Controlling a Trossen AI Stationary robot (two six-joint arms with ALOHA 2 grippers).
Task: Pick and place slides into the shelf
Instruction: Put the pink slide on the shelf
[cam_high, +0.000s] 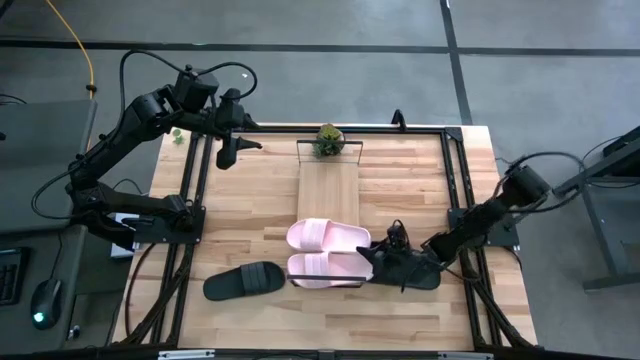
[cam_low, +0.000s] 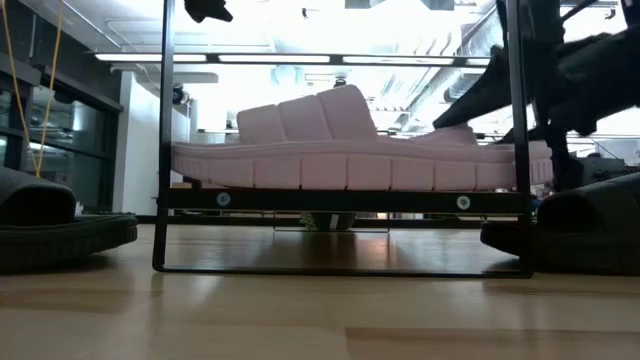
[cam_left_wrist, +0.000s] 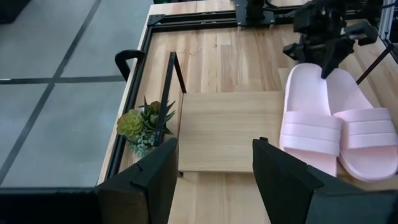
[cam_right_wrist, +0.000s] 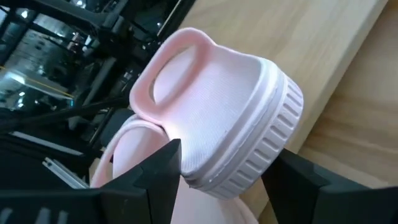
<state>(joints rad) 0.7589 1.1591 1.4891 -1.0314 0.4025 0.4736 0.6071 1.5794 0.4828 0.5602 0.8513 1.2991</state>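
Two pale pink slides (cam_high: 325, 235) (cam_high: 320, 268) lie side by side across the near end of the shelf (cam_high: 328, 190), soles down on its board. One black slide (cam_high: 245, 280) rests on the table left of the shelf. The other black slide (cam_high: 410, 272) rests right of it, under my right arm. My right gripper (cam_right_wrist: 227, 162) is open and low at the pink slides' right ends, with the end of one pink slide (cam_right_wrist: 211, 106) between its fingers. My left gripper (cam_high: 228, 152) hangs open, high over the table's far left. My right gripper reaches in slanting from the table's right. Its fingers (cam_right_wrist: 158, 177) stand on either side of the end of one pink slide (cam_right_wrist: 249, 155), which lies on the shelf. Whether they touch it, I cannot tell.
A small potted plant (cam_high: 327, 140) stands at the shelf's far end. Black frame rails (cam_high: 190, 200) (cam_high: 455, 190) run along both sides of the table. The shelf's bare board (cam_left_wrist: 230, 130) lies between the plant and the pink slides.
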